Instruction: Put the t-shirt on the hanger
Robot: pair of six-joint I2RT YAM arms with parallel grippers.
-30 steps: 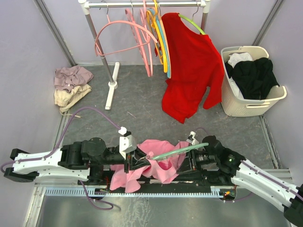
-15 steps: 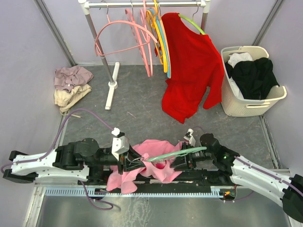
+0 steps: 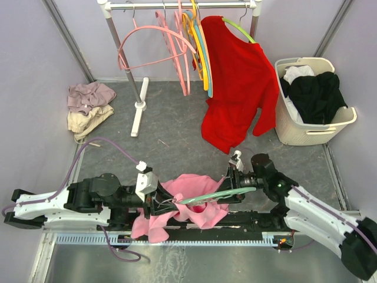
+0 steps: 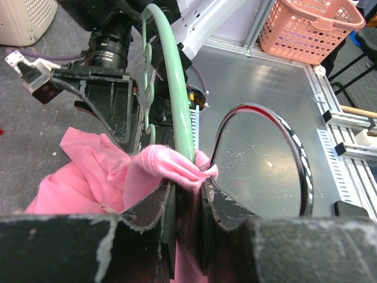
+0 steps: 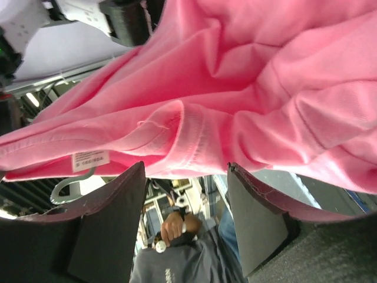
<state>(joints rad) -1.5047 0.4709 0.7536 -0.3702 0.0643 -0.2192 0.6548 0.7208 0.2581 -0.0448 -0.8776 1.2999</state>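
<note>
T-shirt (image 3: 194,186) sits bunched well forward of the clothes rack (image 3: 123,53), by the arm bases. Hanger (image 3: 218,194) runs across it. Your left gripper (image 4: 188,186) is clamped on a fold of t-shirt, with the hanger's arm between its fingers. Your right gripper (image 5: 186,174) stands spread, holding nothing, with the fabric hem just past its tips. Red shirt (image 3: 238,82) hangs on the rack.

Your grey desk (image 3: 177,127) carries a beige clothes pile (image 3: 88,107) at ten o'clock, the white rack foot (image 3: 140,106) near eleven, a cream laundry basket (image 3: 300,133) at two, and the pink t-shirt (image 3: 185,186) slumped at six.
</note>
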